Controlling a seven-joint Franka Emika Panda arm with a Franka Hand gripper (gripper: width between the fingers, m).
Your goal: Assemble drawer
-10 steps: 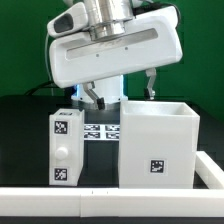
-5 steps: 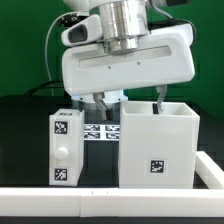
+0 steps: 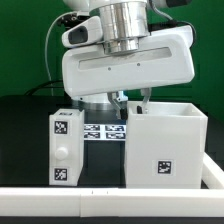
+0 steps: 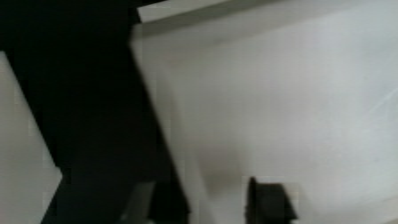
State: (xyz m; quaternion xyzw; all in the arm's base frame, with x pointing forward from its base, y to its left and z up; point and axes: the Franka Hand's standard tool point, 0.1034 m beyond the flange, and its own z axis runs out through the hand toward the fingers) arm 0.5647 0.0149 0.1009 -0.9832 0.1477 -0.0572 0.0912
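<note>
**Gripper** [image 3: 133, 100]: jaws apart, apparently straddling the left wall of the drawer casing [image 3: 165, 150]; contact unclear.
**Drawer casing:** upright, at right.
**Knobbed tray** [image 3: 63, 148]: at left, apart from the casing.
**Hazard:** an off-centre squeeze or sideways drag could skew or tip the casing.

Box casing [image 3: 165, 140]: white plastic, smooth, matt finish. Knobbed tray [image 3: 65, 150]: same smooth white plastic. Surface [image 3: 20, 125]: black, matt. Arm housing [image 3: 125, 68]: white plastic, slightly glossy. Wrist cylinder [image 3: 125, 18]: brushed metal.
</note>
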